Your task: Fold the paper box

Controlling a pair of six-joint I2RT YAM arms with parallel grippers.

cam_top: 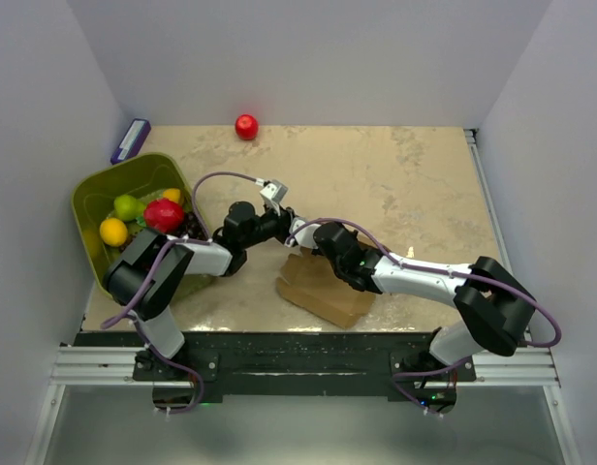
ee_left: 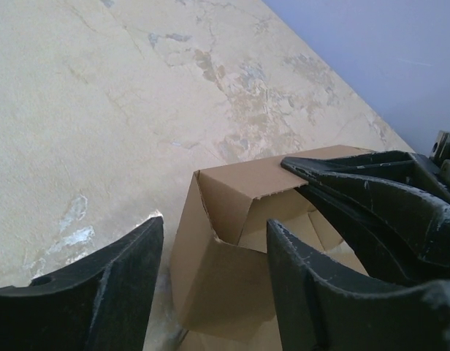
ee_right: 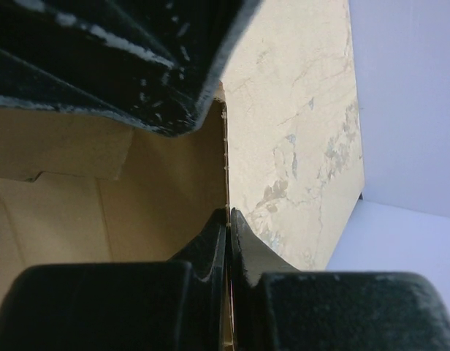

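Note:
The paper box (cam_top: 328, 291) is brown cardboard, partly raised, lying near the table's front edge between the two arms. In the left wrist view a standing corner panel of the box (ee_left: 218, 285) sits between the fingers of my left gripper (ee_left: 214, 245). That gripper is open, with a gap on either side of the panel. My right gripper (ee_right: 229, 219) is shut on the thin upper edge of a box wall (ee_right: 159, 197). From above, the left gripper (cam_top: 287, 226) and right gripper (cam_top: 308, 244) meet over the box's far end. The right gripper's black fingers (ee_left: 378, 197) reach in across the box.
An olive-green bin (cam_top: 95, 208) of fruit stands at the left, close to the left arm. A red ball (cam_top: 246, 126) lies at the back wall and a purple object (cam_top: 131, 139) at the back left. White walls enclose the table.

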